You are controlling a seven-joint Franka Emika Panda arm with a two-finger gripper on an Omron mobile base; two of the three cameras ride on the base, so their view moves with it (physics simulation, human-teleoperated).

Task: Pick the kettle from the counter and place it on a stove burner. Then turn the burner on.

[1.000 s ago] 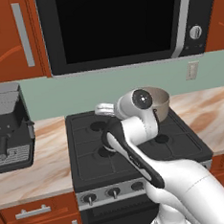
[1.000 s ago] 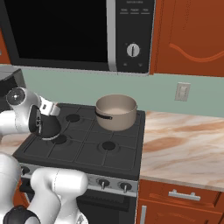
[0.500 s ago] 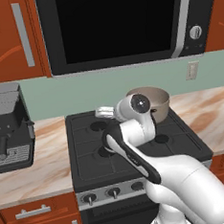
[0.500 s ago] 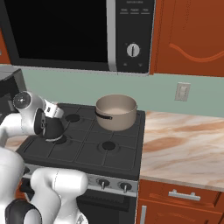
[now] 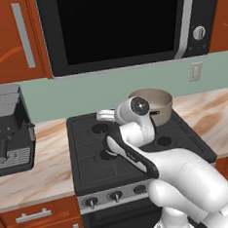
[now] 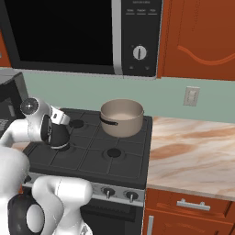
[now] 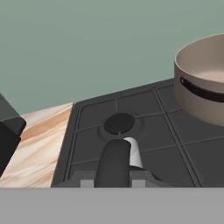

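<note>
The small dark grey kettle (image 6: 57,137) is at the stove's front-left burner, whose cap it hides; I cannot tell whether it rests on the grate (image 6: 92,152). My gripper (image 6: 59,125) reaches it from the front and is shut on its thin black loop handle. In the hand view that handle (image 7: 113,162) rises between my fingertips, with my gripper (image 7: 113,178) at the bottom edge. Past it lies the rear-left burner cap (image 7: 119,123). The marble-look counter (image 6: 193,151) runs to the stove's right.
A wide tan saucepan (image 6: 121,118) (image 7: 205,83) stands on the rear-right burner. A dark coffee machine (image 5: 7,130) is on the counter left of the stove. Knobs (image 6: 108,193) line the stove front. A microwave (image 5: 118,22) hangs above.
My wrist has dropped and swung toward the stove. The kettle stays over the front-left burner, a touch lower, still held.
</note>
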